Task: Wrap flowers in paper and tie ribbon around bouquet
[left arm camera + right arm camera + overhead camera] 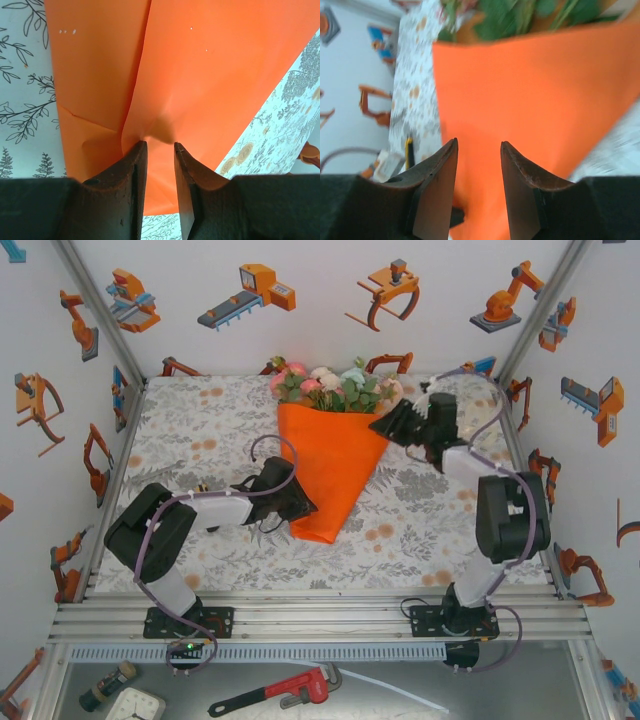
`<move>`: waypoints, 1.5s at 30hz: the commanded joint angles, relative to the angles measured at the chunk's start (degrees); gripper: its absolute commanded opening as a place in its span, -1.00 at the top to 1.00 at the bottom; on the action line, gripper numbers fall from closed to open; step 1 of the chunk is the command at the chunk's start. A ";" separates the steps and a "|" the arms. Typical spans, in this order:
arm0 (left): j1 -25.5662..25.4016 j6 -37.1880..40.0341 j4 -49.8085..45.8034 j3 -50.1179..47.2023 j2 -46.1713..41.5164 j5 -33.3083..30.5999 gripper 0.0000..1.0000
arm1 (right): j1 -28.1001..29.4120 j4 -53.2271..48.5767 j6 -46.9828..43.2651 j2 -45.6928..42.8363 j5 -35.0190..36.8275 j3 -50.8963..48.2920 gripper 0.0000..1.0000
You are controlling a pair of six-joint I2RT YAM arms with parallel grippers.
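Note:
The paper [330,460] is rolled into a bright-orange cone lying on the table, point towards the arms. The flowers [330,385] stick out of its wide far end, pink, white and green. My left gripper [303,506] is at the cone's lower left edge. In the left wrist view its jaws [160,144] stand a little apart, tips pressed into the paper [210,75] beside an overlapping flap, where the sheet puckers. My right gripper [383,426] is at the cone's upper right edge, open [479,142], with the paper [535,85] and green leaves [520,15] just ahead. The ribbon is out of view.
A floral-print tablecloth [200,430] covers the table, enclosed by white walls with orange robot stickers [255,290]. Metal rails [320,620] run along the front edge. Below them lie a red wrench [290,690] and other clutter.

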 commanded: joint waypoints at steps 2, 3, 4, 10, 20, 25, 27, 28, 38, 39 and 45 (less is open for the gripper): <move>0.00 0.62 -4.97 -0.08 2.49 -2.75 0.36 | 8.18 7.39 6.22 0.31 7.37 -8.91 0.18; 0.01 0.47 -4.86 -0.16 2.65 -2.60 0.36 | 9.55 7.85 6.43 0.70 8.55 -9.85 0.18; -0.02 0.37 -4.69 -0.21 2.71 -2.54 0.36 | 10.41 8.14 6.50 1.53 9.42 -10.43 0.18; 0.01 0.59 -4.52 -0.90 2.29 -1.53 0.37 | 10.21 9.95 5.03 7.82 10.34 -11.05 0.18; -0.50 -0.01 -4.52 -7.23 -1.47 -0.64 0.37 | -0.15 10.47 6.07 18.99 7.42 -0.51 0.18; -0.75 -0.62 -4.33 -7.34 -1.64 -0.96 0.38 | -4.45 8.19 5.40 23.90 6.75 7.06 0.18; -0.90 -1.00 -4.42 -7.28 -1.92 -1.24 0.38 | -6.25 5.86 4.81 25.90 6.97 10.89 0.18; -0.94 -1.16 -4.44 -7.30 -1.93 -1.40 0.38 | -6.99 4.93 4.71 26.84 7.12 12.41 0.18; -1.24 -0.86 -6.00 -5.71 -3.68 -1.71 0.37 | -10.43 -6.51 0.87 30.63 5.58 26.55 0.18; -1.21 -0.61 -6.29 -5.38 -4.11 -1.90 0.37 | -10.44 -7.47 0.38 29.72 5.12 27.11 0.18; -0.47 2.02 -10.57 -0.63 -7.15 -3.11 0.09 | -10.27 -8.32 -0.72 15.97 4.86 20.56 0.18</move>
